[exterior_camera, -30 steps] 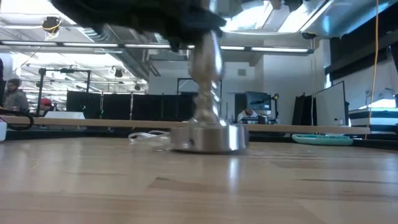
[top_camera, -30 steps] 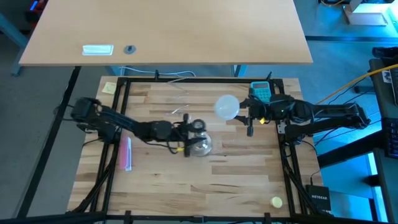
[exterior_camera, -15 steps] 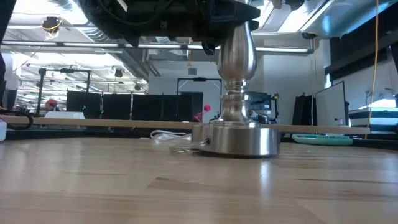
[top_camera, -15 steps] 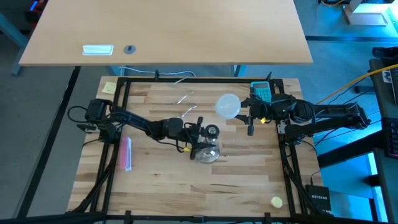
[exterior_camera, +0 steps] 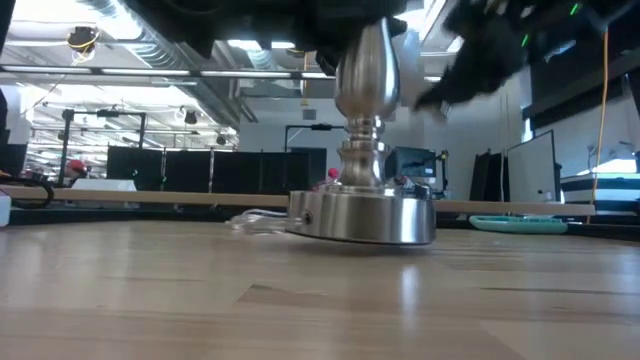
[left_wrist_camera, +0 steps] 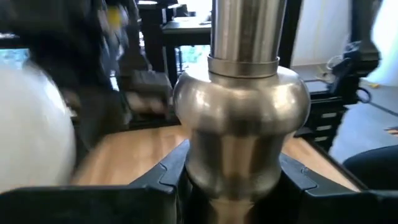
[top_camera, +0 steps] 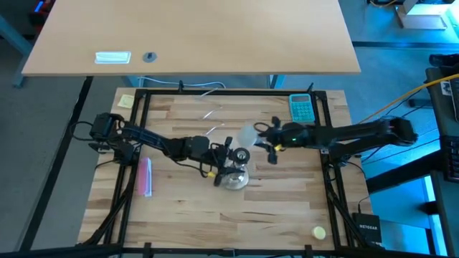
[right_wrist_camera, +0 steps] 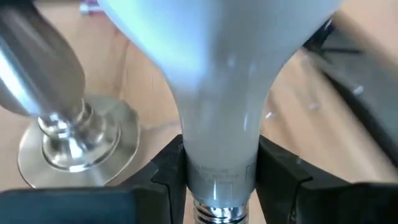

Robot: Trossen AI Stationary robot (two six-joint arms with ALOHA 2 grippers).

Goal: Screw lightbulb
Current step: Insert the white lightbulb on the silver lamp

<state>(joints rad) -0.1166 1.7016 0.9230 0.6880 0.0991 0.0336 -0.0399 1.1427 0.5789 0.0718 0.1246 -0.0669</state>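
The silvery socket stand (top_camera: 235,178) is held slightly tilted, its round base (exterior_camera: 362,217) just off the table, near the table's middle, and its dark top (top_camera: 242,153) faces up. My left gripper (top_camera: 226,155) reaches in from the left and is shut on its stem (left_wrist_camera: 239,130). My right gripper (top_camera: 265,136) comes from the right, shut on the white frosted lightbulb (top_camera: 247,135). It holds the bulb just to the right of the stand's top and a little farther back. The bulb's globe also shows in the left wrist view (left_wrist_camera: 31,134). The stand shows in the right wrist view (right_wrist_camera: 68,143). My left gripper pinches the stand's stem at its bulged part (left_wrist_camera: 242,155) between its two fingers (left_wrist_camera: 163,177), coming level from the table's left. The stand is slightly tilted with its base just off the table. My right gripper pinches the bulb's narrow neck (right_wrist_camera: 217,155) between its two fingers (right_wrist_camera: 169,165), just above the screw base (right_wrist_camera: 217,211). It comes from the table's right. The bulb is lifted clear, its globe pointing away from the wrist toward the stand.
A teal calculator (top_camera: 301,107) lies at the far right, a pink object (top_camera: 147,175) at the left, a yellow note (top_camera: 127,100) at the far left corner and a small yellow thing (top_camera: 318,231) at the near right. Black frame rails (top_camera: 326,179) border the table.
My right gripper has carried the bulb toward the table's left, close up to the stand's top. My left gripper has lifted and tilted the stand slightly and carried it a little toward the right and near edges.
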